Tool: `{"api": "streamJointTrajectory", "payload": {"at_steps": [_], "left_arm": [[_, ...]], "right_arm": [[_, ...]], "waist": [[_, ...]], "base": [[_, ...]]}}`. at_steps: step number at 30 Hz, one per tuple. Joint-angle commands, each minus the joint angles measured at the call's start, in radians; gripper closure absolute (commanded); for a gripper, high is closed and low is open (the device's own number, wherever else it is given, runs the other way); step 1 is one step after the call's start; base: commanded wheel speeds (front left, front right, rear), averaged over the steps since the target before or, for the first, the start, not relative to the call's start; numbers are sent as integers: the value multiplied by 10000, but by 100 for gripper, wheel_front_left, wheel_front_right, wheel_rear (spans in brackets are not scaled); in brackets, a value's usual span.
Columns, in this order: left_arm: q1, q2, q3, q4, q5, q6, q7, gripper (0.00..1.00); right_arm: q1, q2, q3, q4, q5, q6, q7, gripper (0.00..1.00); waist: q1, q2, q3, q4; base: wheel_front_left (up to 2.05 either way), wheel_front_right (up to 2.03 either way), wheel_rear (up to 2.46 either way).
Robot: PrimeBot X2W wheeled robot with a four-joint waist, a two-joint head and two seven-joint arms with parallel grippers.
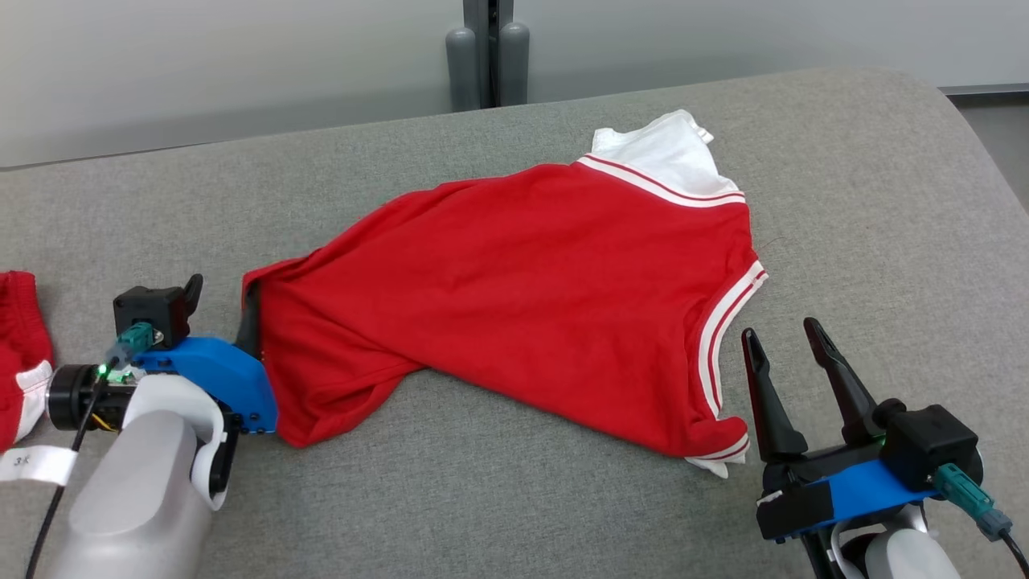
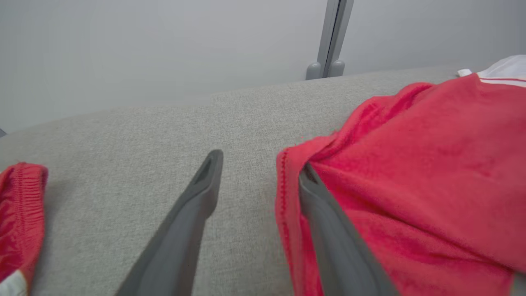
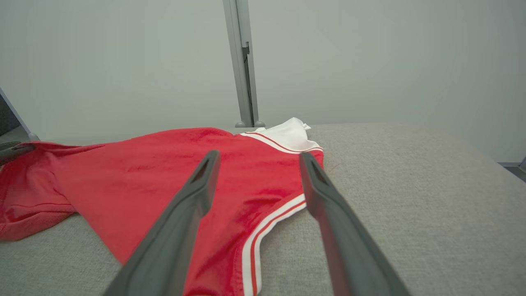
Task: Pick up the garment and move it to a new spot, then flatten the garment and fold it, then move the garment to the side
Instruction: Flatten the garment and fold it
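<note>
The writing on the white tag at my lower left is too small for me to read with any certainty. My left hand lies low at the left hem of the red garment, fingers spread with nothing clamped: one above bare grey worktop, the other tucked into the hem fold. The garment lies spread across the middle of the worktop. My right hand sits wide open and empty just beside the white-striped edge, fingers pointing away from me.

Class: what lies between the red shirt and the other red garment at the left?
In the head view, the left gripper, jaws open, over grey worktop; one finger lies against the red shirt's hem.
</note>
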Motion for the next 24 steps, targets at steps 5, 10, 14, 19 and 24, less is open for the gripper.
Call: {"api": "streamJointTrajectory", "payload": {"at_steps": [5,10,14,19,24], "left_arm": [[597,-341,235,-567,-342,-248,-837,0],[1371,-485,809,-1999,-264,-139,-1101,0],[2593,-620,1599,-3687,148,58,-1100,0],[3808,-885,2312,-4995,662,177,-1105,0],[4581,-1236,2934,-5748,975,152,-1107,0]], "right_arm": [[2,-6,-226,-21,-4,1,13,0],[145,-9,-453,-100,-67,1,64,0],[255,-7,-642,-188,-86,1,152,0],[382,-9,-794,-289,-87,1,317,0],[594,-7,-963,-337,22,1,528,0]], "waist": [[-1,0,-143,239],[-1,0,-383,535],[-1,0,-578,770],[-1,0,-784,1006],[-1,0,-977,1260]], "base": [[0,0,0],[0,0,0],[0,0,0],[0,0,0],[0,0,0]]}}
